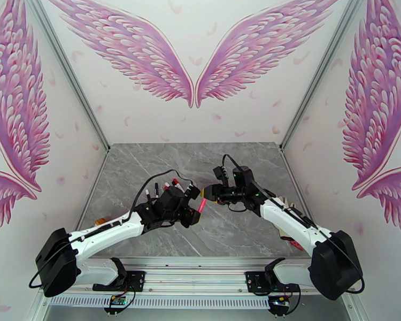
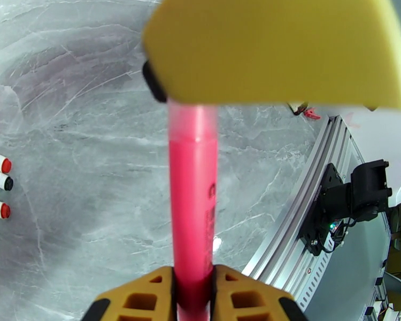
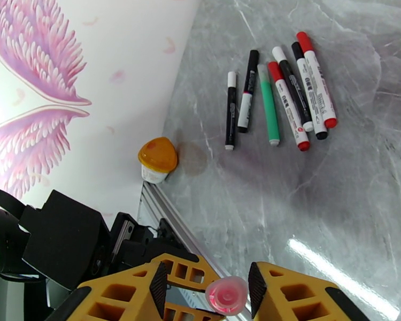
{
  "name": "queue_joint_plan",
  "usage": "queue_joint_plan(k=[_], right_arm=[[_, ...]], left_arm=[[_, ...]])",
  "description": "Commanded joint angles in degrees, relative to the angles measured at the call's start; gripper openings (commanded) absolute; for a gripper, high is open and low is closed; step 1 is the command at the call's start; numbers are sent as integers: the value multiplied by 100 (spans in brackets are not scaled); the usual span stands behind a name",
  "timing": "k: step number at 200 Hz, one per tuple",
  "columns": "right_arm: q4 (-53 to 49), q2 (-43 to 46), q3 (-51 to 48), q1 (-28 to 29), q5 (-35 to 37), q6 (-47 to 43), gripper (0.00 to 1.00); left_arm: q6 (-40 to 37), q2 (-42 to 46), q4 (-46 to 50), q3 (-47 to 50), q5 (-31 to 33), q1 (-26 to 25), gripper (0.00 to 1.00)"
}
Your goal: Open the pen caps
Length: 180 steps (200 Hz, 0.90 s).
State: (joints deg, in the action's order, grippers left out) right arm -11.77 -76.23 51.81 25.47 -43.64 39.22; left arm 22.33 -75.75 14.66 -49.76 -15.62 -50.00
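Pink pen (image 2: 192, 209) is clamped in my left gripper (image 2: 193, 282) above the tabletop's (image 2: 67, 156) middle. My right gripper (image 3: 207, 282) straddles its cap (image 3: 227, 295), jaws not yet tight. An off-centre squeeze could slip off or lever the pen sideways.

Print on the pens (image 3: 290, 107) too small, illegible.

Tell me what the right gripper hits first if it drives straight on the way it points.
The pink pen: its end sits between the right gripper's open fingers. Further along the pen comes the left gripper, shut on the barrel; how far off is unclear.
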Motion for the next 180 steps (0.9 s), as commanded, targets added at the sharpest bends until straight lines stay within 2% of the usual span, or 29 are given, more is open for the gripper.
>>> queue_joint_plan(k=[1,63,94,133,180], right_arm=[[49,-43,215,62,118,-90,43],[-233,-39,290,111,356,-265,26],[-282,43,328,113,376,-327,17],[-94,197,286,124,136,-278,16],[31,313,252,156,-163,-283,15]], left_arm=[[8,-18,-34,-236,-79,-34,22],[44,-96,-123,-214,-79,-36,22],[69,-48,-146,-194,-105,-14,27],[325,46,-628,-97,-789,217,44],[473,5,-941,-60,-1409,567,44]])
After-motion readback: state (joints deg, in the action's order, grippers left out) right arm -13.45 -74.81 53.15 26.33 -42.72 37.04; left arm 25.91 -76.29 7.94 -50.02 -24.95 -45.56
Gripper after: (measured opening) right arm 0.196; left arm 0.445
